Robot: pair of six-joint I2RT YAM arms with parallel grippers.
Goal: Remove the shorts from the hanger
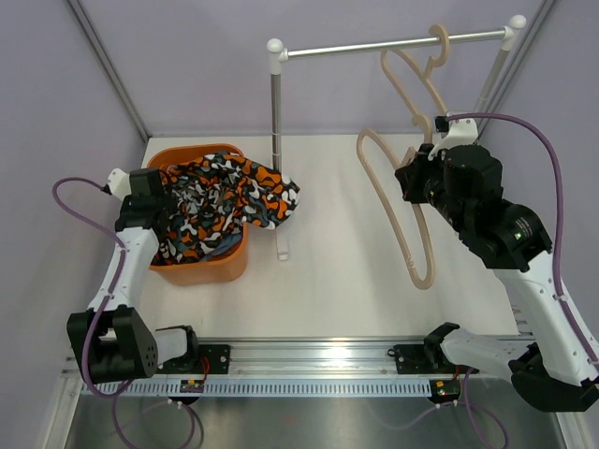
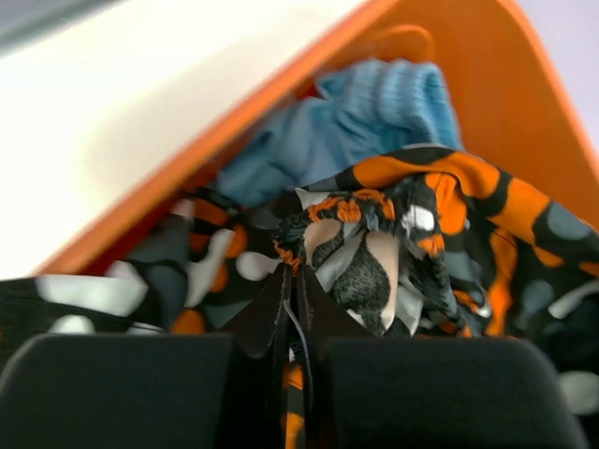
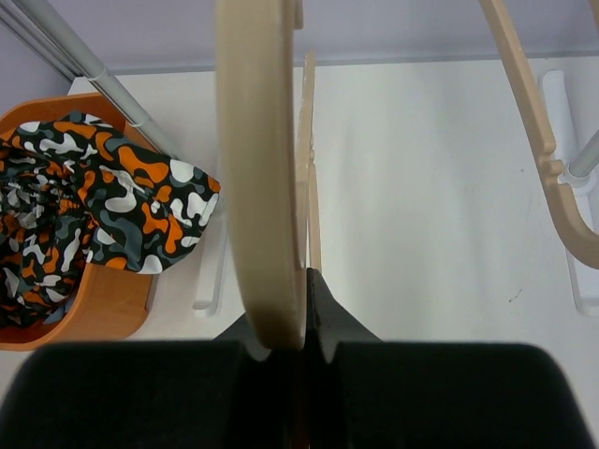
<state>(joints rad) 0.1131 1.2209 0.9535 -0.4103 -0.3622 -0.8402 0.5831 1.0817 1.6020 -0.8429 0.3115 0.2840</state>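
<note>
Sitting pinched in the left end effector (image 2: pixel 292 297) are camouflage shorts (image 2: pixel 449 201).

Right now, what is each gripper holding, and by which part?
The left gripper pinches a bunched fold of the camo shorts inside the basket. The right gripper is clamped on the lower hanger, on its curved bar.

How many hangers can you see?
2. The first hanger hooks over the rail. The second hanger is off it, pinched in the right gripper. None looks hidden.
</note>
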